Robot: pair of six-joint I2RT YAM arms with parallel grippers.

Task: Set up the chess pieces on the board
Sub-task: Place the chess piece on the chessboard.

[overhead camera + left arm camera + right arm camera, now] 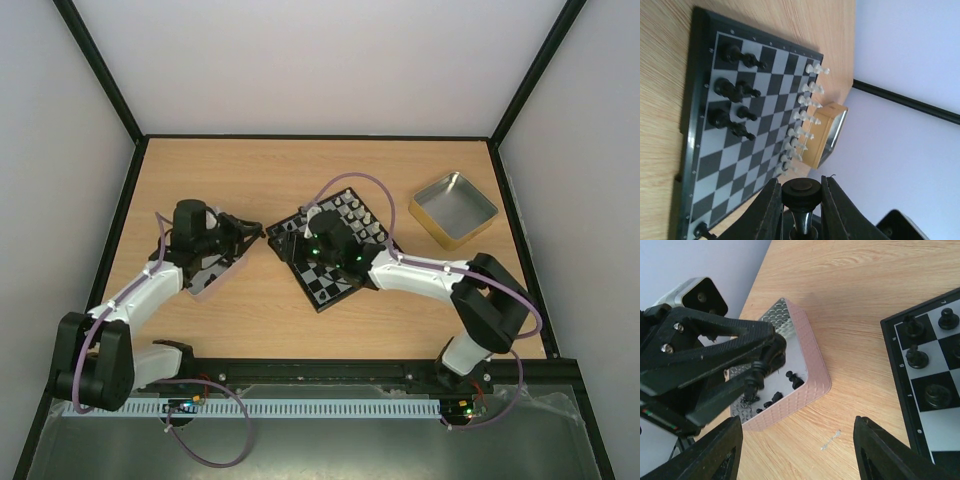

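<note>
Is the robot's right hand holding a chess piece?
No, the right hand has its fingers spread wide apart with nothing between them.

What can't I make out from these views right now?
Top view: the right arm hides much of the board.
Left wrist view: the black piece in the left gripper is cut off at the bottom edge; its type is unclear.
Right wrist view: loose pieces in the pink tin are too small to identify, partly behind the left gripper.

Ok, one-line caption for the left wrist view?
Left hand shut on a black chess piece, facing the board where white pieces line the edge nearest a metal tin.
</note>
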